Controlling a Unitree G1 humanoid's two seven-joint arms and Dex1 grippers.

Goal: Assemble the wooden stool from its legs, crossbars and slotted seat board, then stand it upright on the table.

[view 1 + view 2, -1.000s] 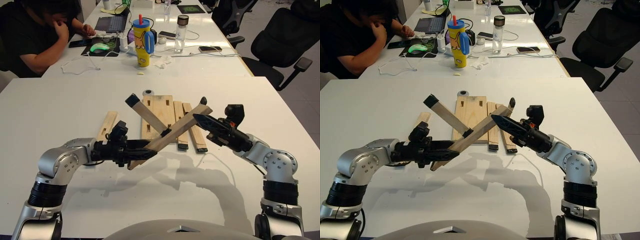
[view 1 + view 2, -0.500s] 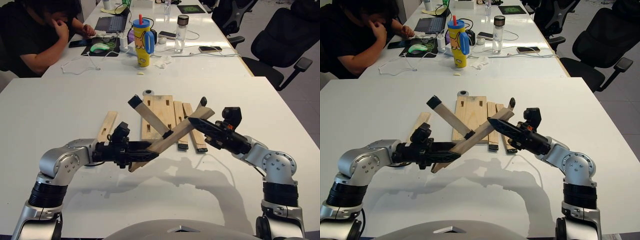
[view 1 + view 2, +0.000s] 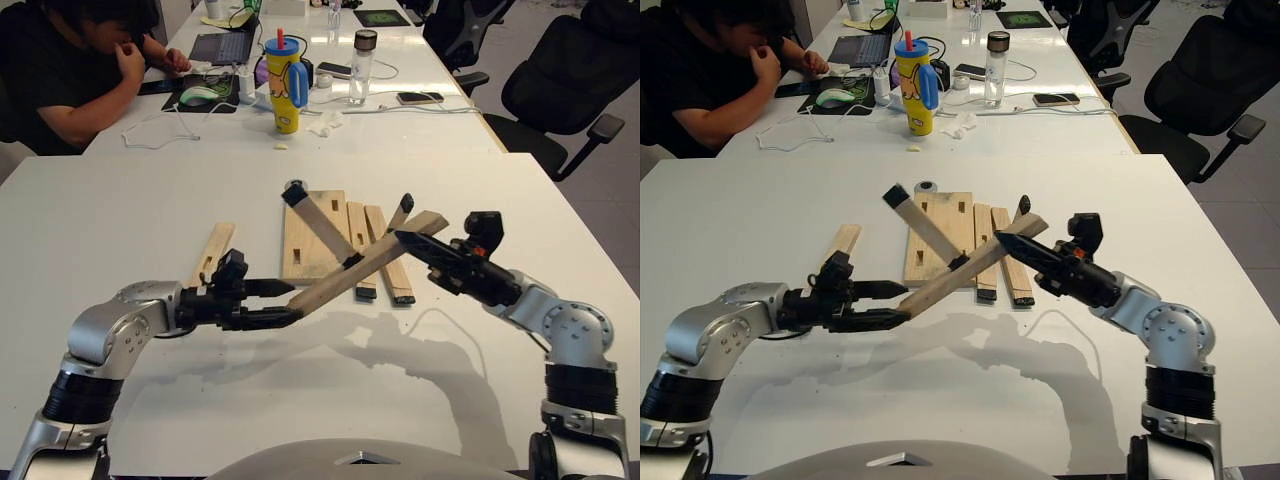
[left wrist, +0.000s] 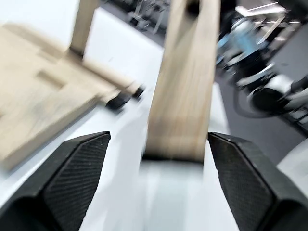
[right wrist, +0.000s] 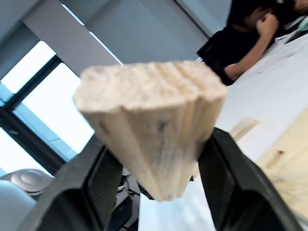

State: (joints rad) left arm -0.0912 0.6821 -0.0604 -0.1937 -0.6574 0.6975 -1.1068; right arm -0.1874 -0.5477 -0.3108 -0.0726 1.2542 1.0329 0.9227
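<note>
Left wrist view: blurred leg (image 4: 180,82), its far end cut off.

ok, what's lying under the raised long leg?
The slotted seat board and two loose legs lie flat on the table beneath it. The long leg hides part of each.

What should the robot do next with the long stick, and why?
Probably move the left gripper away from the lower end of the long leg: its fingers stand open on either side of that end, so the right gripper alone clamps the upper end.
</note>
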